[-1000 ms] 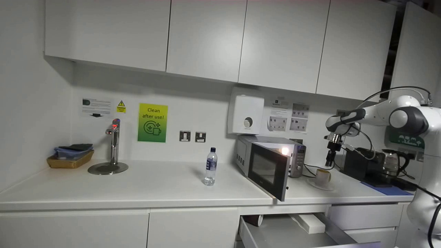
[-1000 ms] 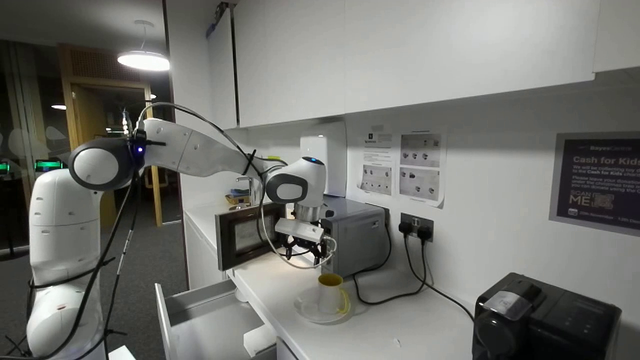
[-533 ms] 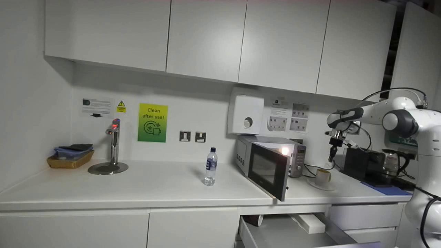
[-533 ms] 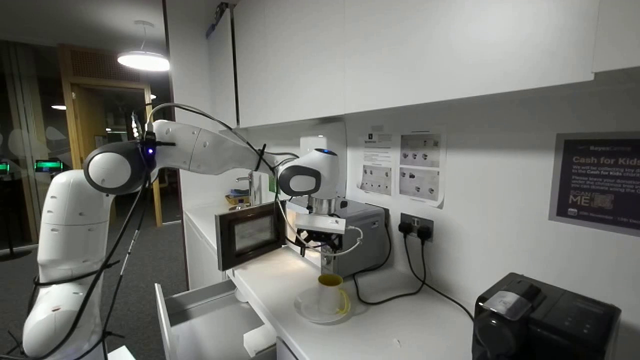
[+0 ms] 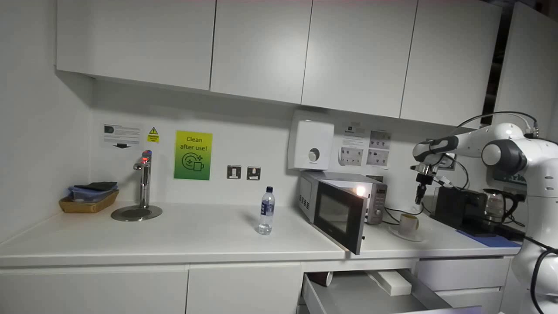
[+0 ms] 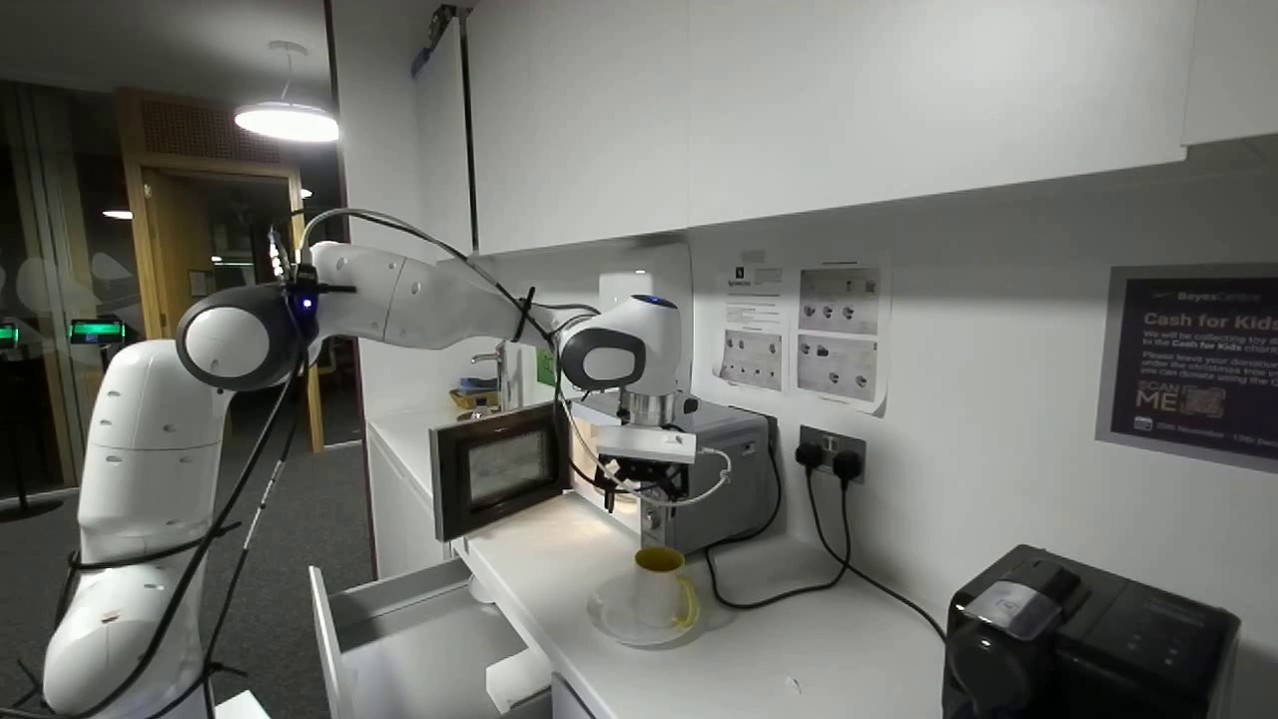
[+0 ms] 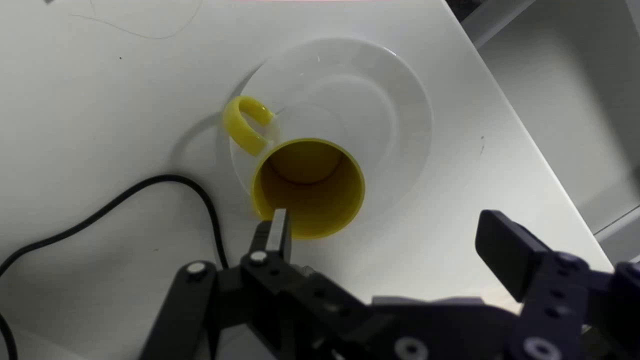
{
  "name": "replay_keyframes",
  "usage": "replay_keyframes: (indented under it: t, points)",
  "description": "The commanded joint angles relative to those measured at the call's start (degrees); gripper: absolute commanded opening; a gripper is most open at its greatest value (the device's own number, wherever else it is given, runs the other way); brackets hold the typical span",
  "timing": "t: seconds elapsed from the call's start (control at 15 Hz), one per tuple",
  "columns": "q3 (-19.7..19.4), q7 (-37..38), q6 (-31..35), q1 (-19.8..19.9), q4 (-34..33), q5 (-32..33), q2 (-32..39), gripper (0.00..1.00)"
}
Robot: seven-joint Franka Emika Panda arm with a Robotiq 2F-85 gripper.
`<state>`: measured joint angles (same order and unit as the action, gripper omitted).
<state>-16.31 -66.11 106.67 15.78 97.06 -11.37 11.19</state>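
Ok, mug (image 7: 310, 187) on plate (image 7: 405, 100), drawer (image 5: 359, 301) w/ wht block (image 5: 394, 282).

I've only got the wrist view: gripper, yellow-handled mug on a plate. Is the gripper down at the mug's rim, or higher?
Observer: Higher. In both exterior views the gripper hangs above the level of the mug, with a gap between them.
Operator: Ok. Anything out of my view standing open?
Observer: Yes. In both exterior views the door of the microwave is swung open.
Operator: And past that?
Observer: In an exterior view, a capped bottle stands upright on the counter, on the other side of the microwave from the mug.
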Motion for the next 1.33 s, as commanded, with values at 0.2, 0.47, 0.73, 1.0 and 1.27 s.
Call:
replay_keyframes:
  t: [0.2,0.47,0.73,1.0,1.27]
  points:
    - [1.5,0.2,-0.2,1.5,-0.3,0.3,0.1,1.0]
    - [2.2,-6.3,-1.0,3.2,-2.4,-3.7,1.4,1.0]
    - [2.2,-11.3,-1.0,5.0,-5.3,-7.2,3.6,1.0]
    - [2.4,-19.3,0.3,6.2,-8.0,-5.0,5.8,1.0]
    - [2.1,-25.0,0.0,7.9,-10.7,-3.4,8.5,1.0]
